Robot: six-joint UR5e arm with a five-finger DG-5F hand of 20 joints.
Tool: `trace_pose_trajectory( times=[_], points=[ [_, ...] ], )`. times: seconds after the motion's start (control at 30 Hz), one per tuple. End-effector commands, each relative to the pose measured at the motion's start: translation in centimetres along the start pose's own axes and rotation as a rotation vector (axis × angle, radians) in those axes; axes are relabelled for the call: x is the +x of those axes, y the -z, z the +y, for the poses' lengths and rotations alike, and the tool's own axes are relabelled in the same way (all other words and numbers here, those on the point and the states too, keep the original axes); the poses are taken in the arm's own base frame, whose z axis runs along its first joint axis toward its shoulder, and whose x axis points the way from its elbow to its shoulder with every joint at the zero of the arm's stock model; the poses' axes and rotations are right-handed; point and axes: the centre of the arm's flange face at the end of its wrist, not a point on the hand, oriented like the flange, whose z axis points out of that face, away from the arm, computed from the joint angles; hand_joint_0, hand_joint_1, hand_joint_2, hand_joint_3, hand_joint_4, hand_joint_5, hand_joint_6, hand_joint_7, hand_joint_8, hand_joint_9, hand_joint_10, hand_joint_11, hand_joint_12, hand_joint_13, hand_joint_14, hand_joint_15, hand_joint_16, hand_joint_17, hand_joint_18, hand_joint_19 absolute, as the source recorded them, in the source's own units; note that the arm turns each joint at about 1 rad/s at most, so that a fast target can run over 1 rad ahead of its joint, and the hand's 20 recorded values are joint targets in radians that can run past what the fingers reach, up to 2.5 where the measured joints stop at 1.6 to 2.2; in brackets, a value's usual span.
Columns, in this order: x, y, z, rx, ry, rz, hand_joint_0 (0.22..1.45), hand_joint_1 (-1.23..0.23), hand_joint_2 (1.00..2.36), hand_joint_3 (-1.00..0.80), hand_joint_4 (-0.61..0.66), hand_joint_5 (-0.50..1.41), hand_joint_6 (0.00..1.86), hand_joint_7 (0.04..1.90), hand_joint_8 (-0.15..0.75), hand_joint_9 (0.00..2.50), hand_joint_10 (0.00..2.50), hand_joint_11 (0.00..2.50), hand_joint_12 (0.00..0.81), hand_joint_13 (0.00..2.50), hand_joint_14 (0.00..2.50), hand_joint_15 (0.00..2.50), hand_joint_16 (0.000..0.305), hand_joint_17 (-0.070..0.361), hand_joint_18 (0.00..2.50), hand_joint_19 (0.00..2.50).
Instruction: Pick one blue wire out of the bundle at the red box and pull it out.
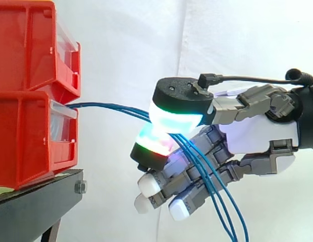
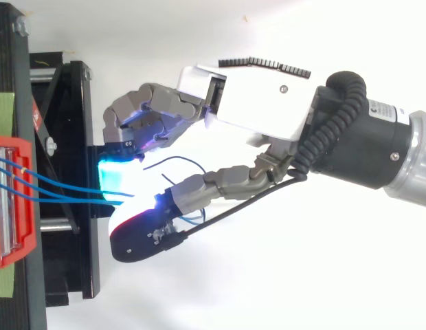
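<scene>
**Operator:** What has the robot hand (image 1: 252, 136) got?

**Coach:** It's closed in a pinch on the blue wires (image 1: 108, 107). You can see two glowing pads (image 1: 176, 118) pressed together where the strands pass between them. The other fingers are curled below, and the loose ends hang down across them.

**Operator:** And the far end?

**Coach:** The bundle comes out of the front of the lower red box (image 1: 25, 141). That box sits on the black stand (image 1: 35, 206) with a second red bin (image 1: 25, 45) on top of it. From there the wires run nearly level through open air to your pinch. From above you can count three strands leaving the box.

**Operator:** So I just pull?

**Coach:** Not blindly. Several strands converge on the pads, and I can't tell how many are truly clamped. The task wants one. If you find you've caught more than one, I'd loosen the pinch and retake a single strand before hauling.

**Operator:** Which direction?

**Coach:** Draw straight away from the box, along the line the wire already takes, slowly and steadily. My guess is that a downward or sideways pull would drag the wire over the box's front lip and could snag it on its neighbours.

**Operator:** Anything to watch?

**Coach:** Two things. Thin wire may slide between soft pads, so keep your pinch firm. And keep an eye on the box: if it starts to shift on the stand, stop pulling.
</scene>
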Motion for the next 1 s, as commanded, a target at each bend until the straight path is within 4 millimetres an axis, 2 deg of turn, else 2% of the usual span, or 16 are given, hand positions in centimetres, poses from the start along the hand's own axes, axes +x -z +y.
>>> trace_pose_trajectory(
  times=[0.0, 0.17, 0.23, 0.33, 0.57, 0.67, 0.77, 0.97],
  points=[
    [0.08, 0.02, -0.02, -0.001, 0.000, 0.001, 0.63, -0.78, 1.00, -0.47, 0.25, -0.17, 0.83, 1.19, 0.346, 0.81, 0.01, 0.43, 0.427, 0.51, 0.01, 0.15, 0.057, 0.129, 0.67, 0.44],
    [-0.04, 0.01, -0.06, 0.001, 0.000, 0.000, 0.71, -0.87, 1.00, -0.46, 0.16, -0.19, 0.85, 1.10, 0.346, 0.78, 0.01, 0.47, 0.429, 0.50, 0.00, 0.14, 0.058, 0.130, 0.67, 0.41],
    [0.07, 0.00, 0.06, -0.002, -0.001, 0.001, 0.76, -0.92, 1.01, -0.43, 0.19, -0.21, 0.87, 1.08, 0.338, 0.75, 0.01, 0.51, 0.431, 0.50, 0.00, 0.14, 0.057, 0.129, 0.68, 0.38],
    [0.07, 0.03, -0.03, 0.001, 0.000, 0.001, 0.79, -0.93, 1.01, -0.43, 0.23, -0.21, 0.88, 1.06, 0.334, 0.74, 0.02, 0.52, 0.430, 0.50, 0.00, 0.13, 0.057, 0.129, 0.67, 0.38],
    [-0.04, -0.02, 0.02, 0.000, 0.000, -0.001, 0.81, -0.92, 1.00, -0.50, 0.23, -0.22, 0.88, 1.03, 0.329, 0.71, 0.02, 0.53, 0.429, 0.50, 0.00, 0.13, 0.057, 0.128, 0.68, 0.38],
    [-0.04, -0.02, 0.02, 0.000, 0.000, -0.001, 0.74, -0.91, 1.00, -0.50, 0.23, -0.22, 0.88, 1.02, 0.325, 0.71, 0.01, 0.55, 0.428, 0.49, 0.00, 0.12, 0.057, 0.129, 0.70, 0.36],
    [-0.03, -0.02, 0.02, -0.001, 0.000, 0.001, 0.62, -0.86, 1.00, -0.50, 0.24, -0.22, 0.88, 1.02, 0.336, 0.72, 0.02, 0.53, 0.430, 0.48, 0.00, 0.14, 0.058, 0.130, 0.67, 0.40],
    [-0.02, -0.04, 0.10, -0.002, -0.001, 0.002, 0.52, -0.76, 1.00, -0.50, 0.26, -0.20, 0.87, 1.03, 0.359, 0.74, 0.01, 0.53, 0.455, 0.48, 0.01, 0.16, 0.062, 0.140, 0.66, 0.42]
  ],
)
